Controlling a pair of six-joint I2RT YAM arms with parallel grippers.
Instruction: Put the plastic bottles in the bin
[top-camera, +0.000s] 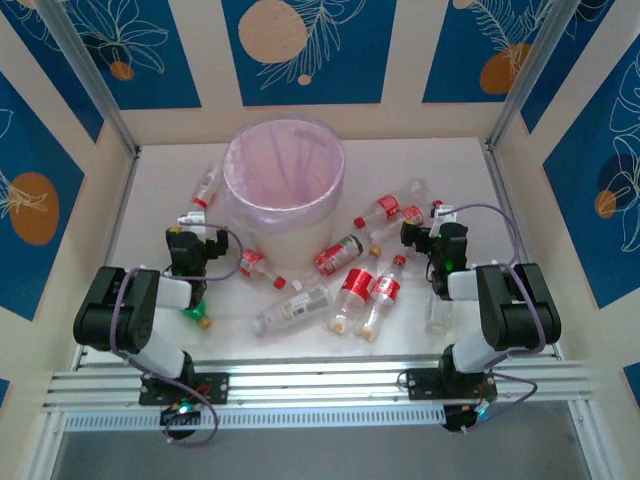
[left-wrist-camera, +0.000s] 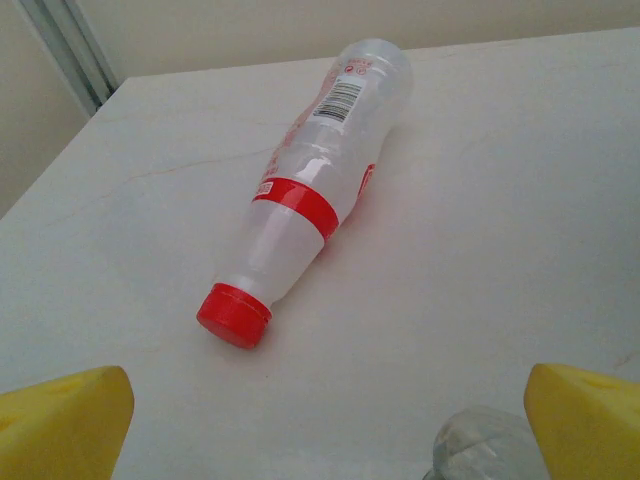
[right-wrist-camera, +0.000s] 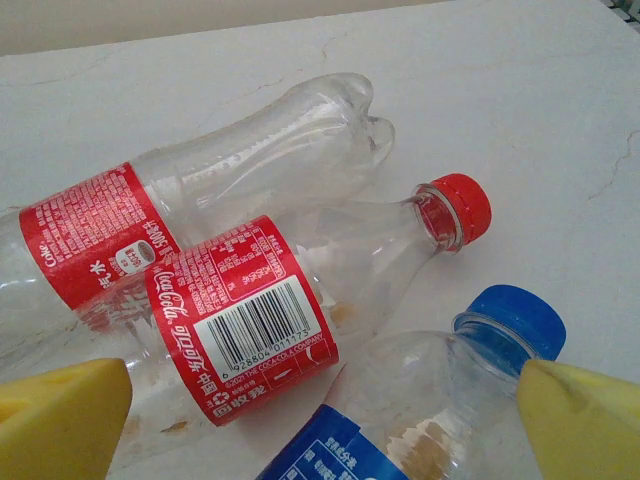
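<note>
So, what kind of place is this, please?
Likely a robot test cell: a white table enclosed by blue patterned panels, two arms mounted on an aluminium rail, plastic bottles lying near a bin.

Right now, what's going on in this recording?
The task is moving plastic bottles into the pink-lined bin. Both grippers are open and hold nothing: the left gripper faces a red-capped bottle lying on the table, the right gripper hangs over a Coca-Cola bottle and a blue-capped bottle. The bottles lie scattered beside and in front of the bin; none is seen inside.
</note>
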